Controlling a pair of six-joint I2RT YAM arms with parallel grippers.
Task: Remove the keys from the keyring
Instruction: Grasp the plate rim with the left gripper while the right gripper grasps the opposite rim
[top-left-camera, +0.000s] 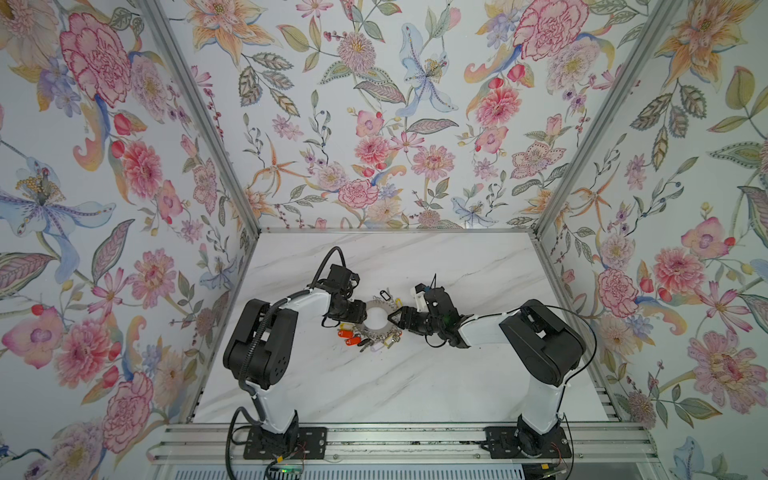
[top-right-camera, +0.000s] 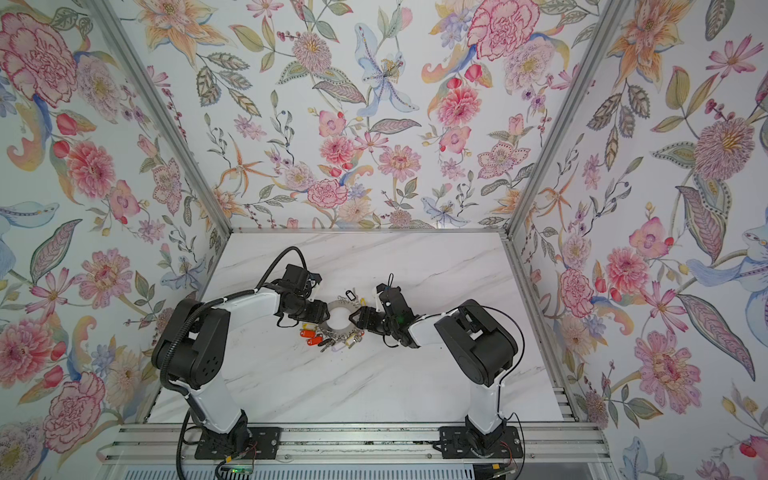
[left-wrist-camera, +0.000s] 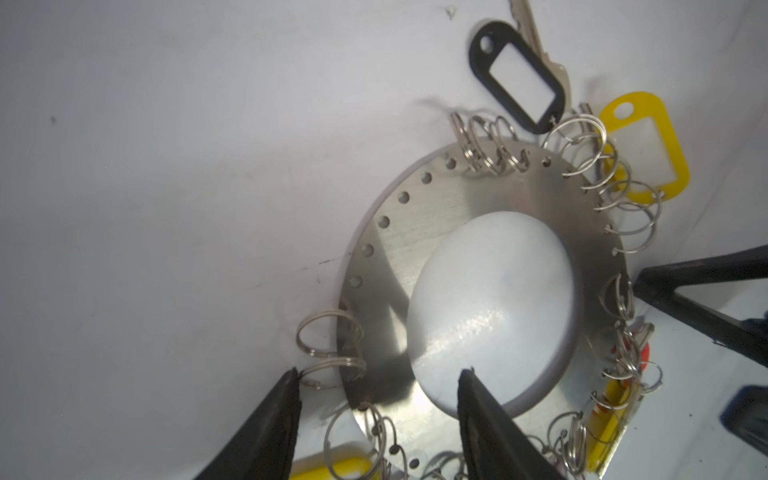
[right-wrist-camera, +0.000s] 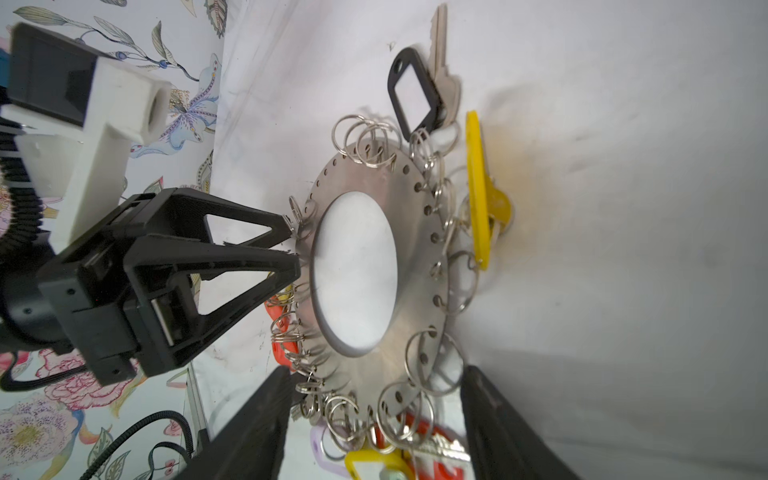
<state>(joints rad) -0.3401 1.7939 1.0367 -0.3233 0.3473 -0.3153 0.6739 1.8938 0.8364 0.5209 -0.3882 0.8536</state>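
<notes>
The marble counter (top-left-camera: 415, 374) carries the keyring (top-left-camera: 374, 306), which lies flat. The left tool (left-wrist-camera: 379, 372) stands parted astride the keyring's band, one finger outside the rim and one over the hole. Whether either finger presses on the metal is unclear. The right tool (right-wrist-camera: 376, 369) is spread wide at the opposite rim, grasping nothing, with loops between its fingers. The keys (top-left-camera: 353, 337) sit on the rim's loops. Their number is lost in the tangle, and the wrist views cut some off.

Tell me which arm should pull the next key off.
Probably right. The right gripper stands open astride the rim of the keyring, with red- and yellow-tagged keys between its fingers; the left gripper sits at the opposite rim, placed to steady it.
</notes>
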